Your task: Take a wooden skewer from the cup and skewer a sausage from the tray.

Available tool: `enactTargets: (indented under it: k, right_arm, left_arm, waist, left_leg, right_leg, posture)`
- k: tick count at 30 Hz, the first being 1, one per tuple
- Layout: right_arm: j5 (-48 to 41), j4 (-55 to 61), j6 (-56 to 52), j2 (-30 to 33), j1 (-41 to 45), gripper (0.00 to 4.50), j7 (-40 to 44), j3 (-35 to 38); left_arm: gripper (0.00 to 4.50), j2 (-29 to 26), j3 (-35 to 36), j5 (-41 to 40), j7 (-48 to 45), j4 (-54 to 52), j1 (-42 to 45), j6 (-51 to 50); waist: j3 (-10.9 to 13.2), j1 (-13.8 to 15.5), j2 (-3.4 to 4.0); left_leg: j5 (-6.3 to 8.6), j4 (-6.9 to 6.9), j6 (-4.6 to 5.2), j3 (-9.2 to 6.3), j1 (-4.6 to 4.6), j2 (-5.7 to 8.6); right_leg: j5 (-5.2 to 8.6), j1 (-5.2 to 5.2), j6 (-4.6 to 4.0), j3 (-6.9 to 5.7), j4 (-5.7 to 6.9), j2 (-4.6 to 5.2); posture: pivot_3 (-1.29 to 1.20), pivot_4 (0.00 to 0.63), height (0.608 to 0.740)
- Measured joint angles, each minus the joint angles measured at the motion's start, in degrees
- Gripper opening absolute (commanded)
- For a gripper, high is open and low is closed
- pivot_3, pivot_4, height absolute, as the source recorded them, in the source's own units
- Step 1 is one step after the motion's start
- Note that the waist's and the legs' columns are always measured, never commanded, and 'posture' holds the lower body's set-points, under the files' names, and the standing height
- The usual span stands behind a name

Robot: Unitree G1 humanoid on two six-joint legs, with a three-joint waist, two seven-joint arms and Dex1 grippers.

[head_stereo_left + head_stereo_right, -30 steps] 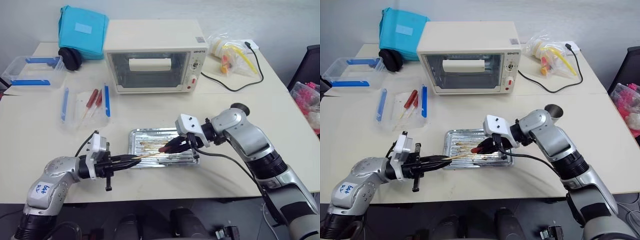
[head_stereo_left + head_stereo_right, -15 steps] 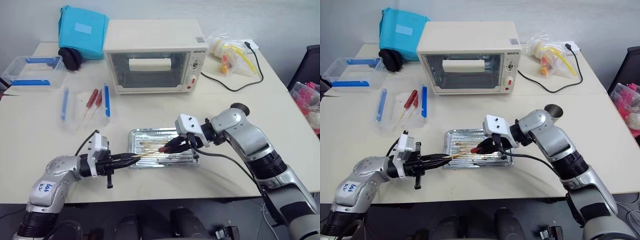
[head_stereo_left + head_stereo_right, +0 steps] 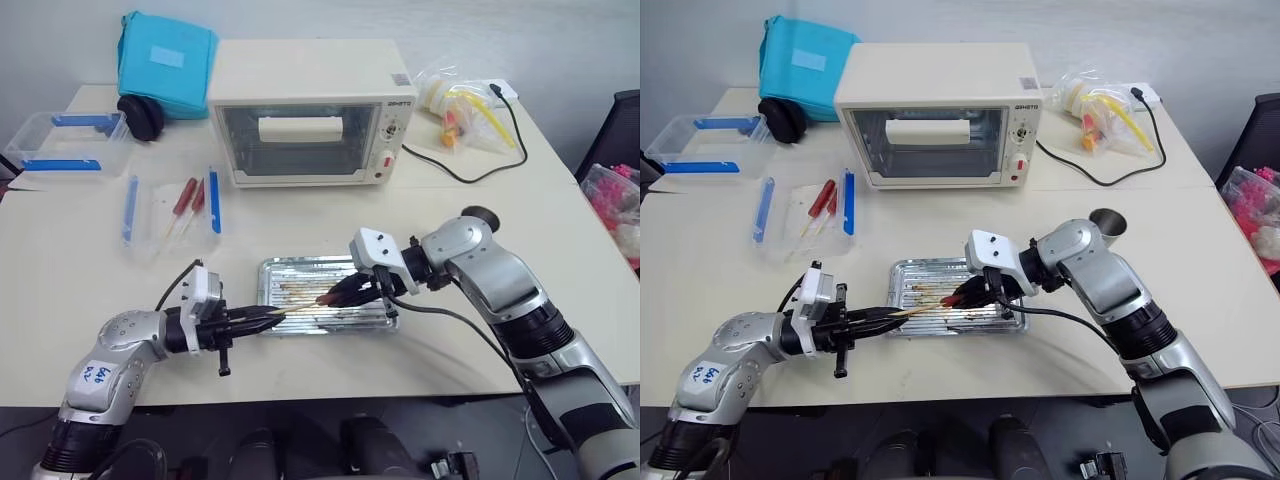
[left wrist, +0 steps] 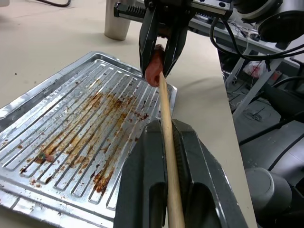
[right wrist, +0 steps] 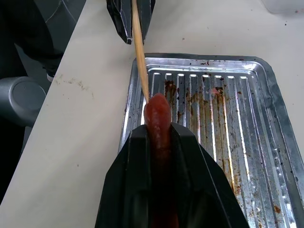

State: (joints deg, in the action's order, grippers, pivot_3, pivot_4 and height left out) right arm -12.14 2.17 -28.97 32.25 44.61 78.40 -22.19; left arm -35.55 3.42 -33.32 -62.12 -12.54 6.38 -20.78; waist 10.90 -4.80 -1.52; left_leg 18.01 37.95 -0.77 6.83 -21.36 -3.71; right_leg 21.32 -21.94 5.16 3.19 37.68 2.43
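My left gripper [image 3: 268, 315] is shut on the wooden skewer [image 3: 296, 309], which points level toward my right gripper [image 3: 338, 295]. The right gripper is shut on the reddish-brown sausage [image 5: 157, 124] and holds it just above the silver ribbed tray [image 3: 292, 272]. In both wrist views the skewer's tip [image 4: 160, 78] meets the exposed end of the sausage [image 4: 154, 72]. How far the tip has gone in I cannot tell. The grey metal cup [image 3: 1106, 221] stands behind my right forearm, to the right of the tray.
A cream toaster oven [image 3: 310, 110] stands behind the tray, with a black cable [image 3: 470, 170] running to its right. A clear lid with blue clips [image 3: 170, 205] holding two red sausages on sticks lies at the left. A plastic box [image 3: 65, 140], a blue bag [image 3: 165, 60] and a plastic bag [image 3: 460, 100] sit further back.
The left elbow has swung in slightly toward the tray. Both grippers, the skewer and the sausage stay about where they were.
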Motion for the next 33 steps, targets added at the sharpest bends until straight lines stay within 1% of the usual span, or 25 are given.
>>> enactTargets:
  k: [8, 16, 26, 33]
  right_arm:
    - [-0.1, 1.0, -0.9, -0.3, 0.0, 0.45, 0.0, -0.1]
    - [-0.1, 1.0, -0.9, -0.3, 0.0, 0.45, 0.0, -0.1]
    - [0.0, 1.0, -0.8, -0.3, 0.1, 0.45, -0.1, 0.0]
    - [0.0, 0.5, -0.8, 0.3, 0.0, 0.45, 0.1, 0.0]
  left_arm:
    - [0.0, 0.6, -1.3, 0.5, 0.0, 0.0, 1.0, 0.0]
    - [0.0, -0.5, -1.0, 0.8, 0.0, 0.3, -0.2, 0.2]
    - [0.0, -0.6, 0.4, 0.1, -0.1, 0.1, -1.1, 0.0]
    - [0.0, -1.2, 2.9, -0.6, 0.0, 0.0, -1.6, -0.1]
  waist:
    - [0.0, 0.0, 0.0]
    - [0.0, 0.0, 0.0]
    - [0.0, 0.0, 0.0]
    - [0.0, 0.0, 0.0]
  left_leg:
    - [0.0, 0.01, 0.0, 0.0, 0.0, 0.0]
    - [0.0, 0.01, 0.0, 0.0, 0.0, 0.0]
    - [0.0, 0.01, 0.0, 0.0, 0.0, 0.0]
    - [0.0, 0.01, 0.0, 0.0, 0.0, 0.0]
  right_leg:
    - [0.0, 0.0, 0.0, 0.0, 0.01, 0.0]
    - [0.0, 0.0, 0.0, 0.0, 0.01, 0.0]
    - [0.0, -0.01, 0.0, 0.0, 0.01, 0.0]
    - [0.0, -0.01, 0.0, 0.0, 0.01, 0.0]
  posture:
    - [0.0, 0.15, 0.74]
    - [0.0, 0.15, 0.74]
    - [0.0, 0.15, 0.74]
    - [0.0, 0.15, 0.74]
